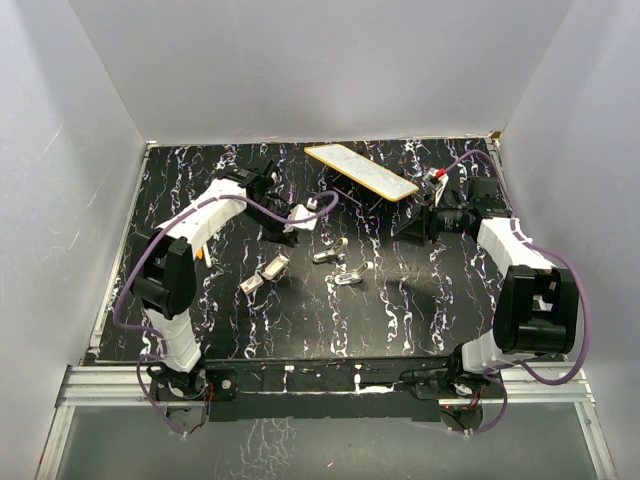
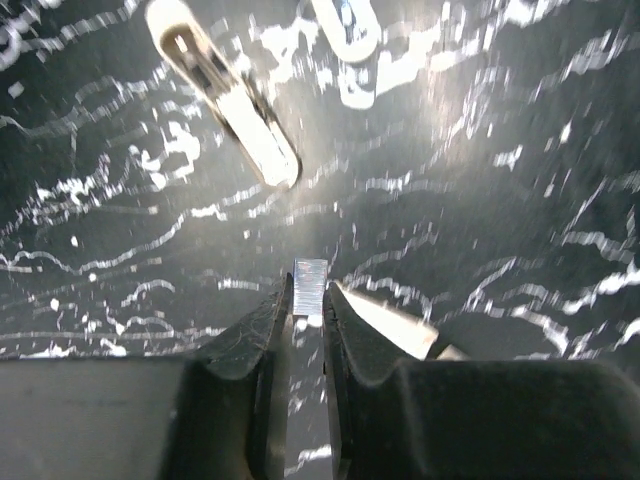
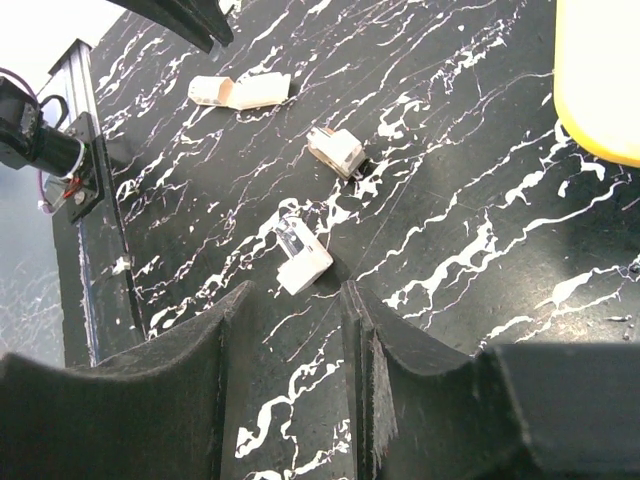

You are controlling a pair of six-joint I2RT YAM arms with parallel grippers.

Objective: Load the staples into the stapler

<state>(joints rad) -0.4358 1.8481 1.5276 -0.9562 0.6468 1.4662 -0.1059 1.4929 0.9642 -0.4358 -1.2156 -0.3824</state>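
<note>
Stapler lying opened out on the table, ahead of the left gripper and to its left, apart from it

The left gripper is pinching a short staple strip between its fingertips; the right gripper is hanging unclenched and empty, the stapler far ahead of it. In judgement, the strip needs aligning lengthwise with the stapler and holding level while lowering, otherwise it is risking a jam
</note>
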